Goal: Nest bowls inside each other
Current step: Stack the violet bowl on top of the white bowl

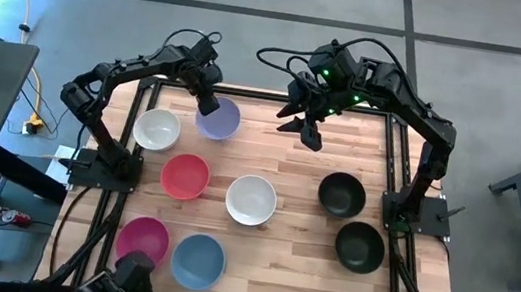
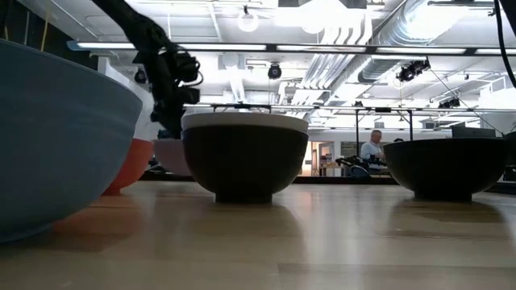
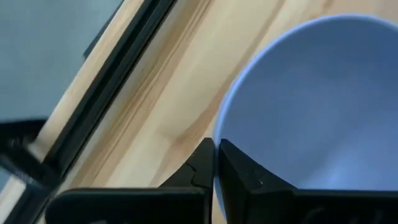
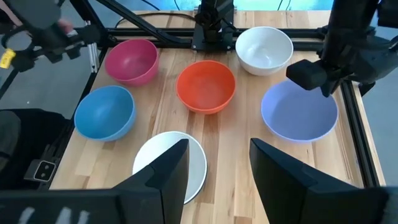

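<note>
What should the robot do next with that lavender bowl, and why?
Probably carry it to a neighbouring bowl: the left claw is shut on the lavender bowl at its rim, and it is held above the table beside the white bowl, not nested.

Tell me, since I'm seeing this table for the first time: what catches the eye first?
The left gripper, its jaws shut on the rim of the lavender bowl at the table's far edge. Then the scattered colours: a red bowl mid-left, a white bowl at centre, and two black bowls on the right.
</note>
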{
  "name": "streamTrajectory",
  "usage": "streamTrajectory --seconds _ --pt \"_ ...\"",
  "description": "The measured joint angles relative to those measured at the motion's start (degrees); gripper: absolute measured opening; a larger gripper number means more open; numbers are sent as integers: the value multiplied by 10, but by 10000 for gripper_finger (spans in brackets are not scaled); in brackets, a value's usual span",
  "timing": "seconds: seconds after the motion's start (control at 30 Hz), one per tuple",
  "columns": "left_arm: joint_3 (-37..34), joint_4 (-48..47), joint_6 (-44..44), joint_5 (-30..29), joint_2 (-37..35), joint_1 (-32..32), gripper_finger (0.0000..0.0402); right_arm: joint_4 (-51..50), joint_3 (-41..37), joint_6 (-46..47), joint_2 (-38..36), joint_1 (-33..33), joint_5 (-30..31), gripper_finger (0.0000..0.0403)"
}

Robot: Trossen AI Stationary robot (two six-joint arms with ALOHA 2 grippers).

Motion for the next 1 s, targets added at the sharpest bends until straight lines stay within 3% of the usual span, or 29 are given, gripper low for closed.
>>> streamTrajectory --seconds 0.13,0.37,1.0 --pt "36 -14 -8 36 0 -25 1 -4 0 0 0 0 3 161" --pt "99 -74 -9 40 0 -80 0 -27 1 -6 -11 -6 42 161" --pt "223 -166 -70 45 25 -232 0 -15 2 49 -157 -71 148 161"
